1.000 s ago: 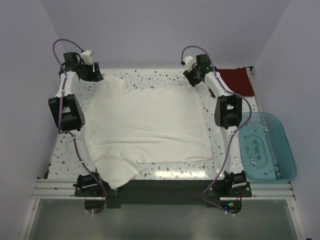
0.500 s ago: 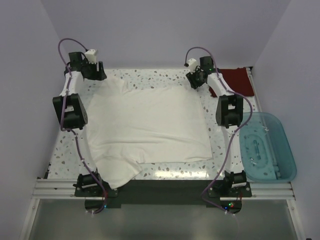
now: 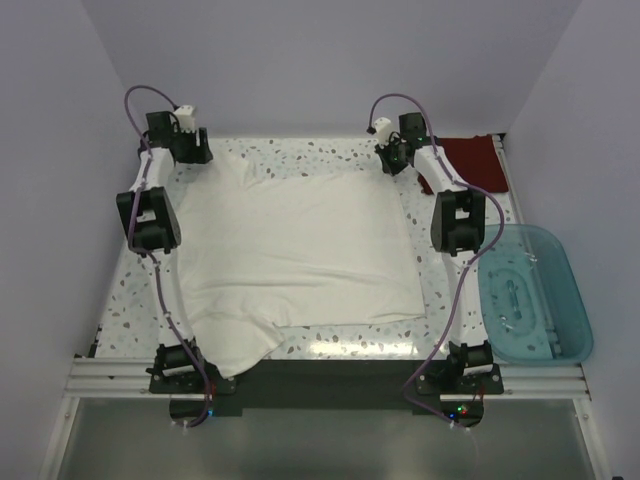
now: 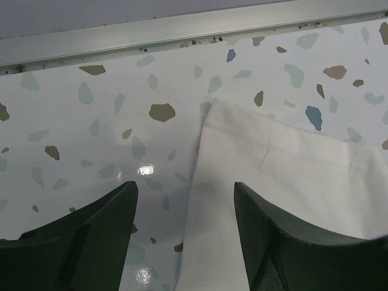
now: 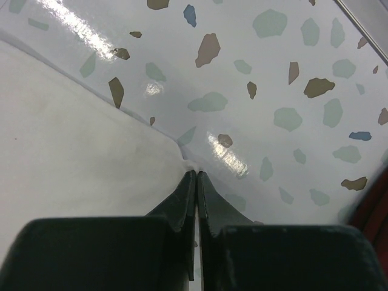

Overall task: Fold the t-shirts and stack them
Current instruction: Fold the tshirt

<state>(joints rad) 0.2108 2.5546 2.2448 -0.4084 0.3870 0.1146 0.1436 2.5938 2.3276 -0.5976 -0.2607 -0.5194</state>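
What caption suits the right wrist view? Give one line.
Right claw shut at a corner of the white t-shirt on speckled table.

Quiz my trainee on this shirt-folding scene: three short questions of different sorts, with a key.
1. True or false: the red shirt lies on top of the white shirt.
2. The left gripper, over the white shirt's far left corner, is: A open, B shut.
3. Fill in: the right gripper is shut at the white shirt's far ___ corner.

Key: 1 false, they lie apart; 2 A; 3 right.
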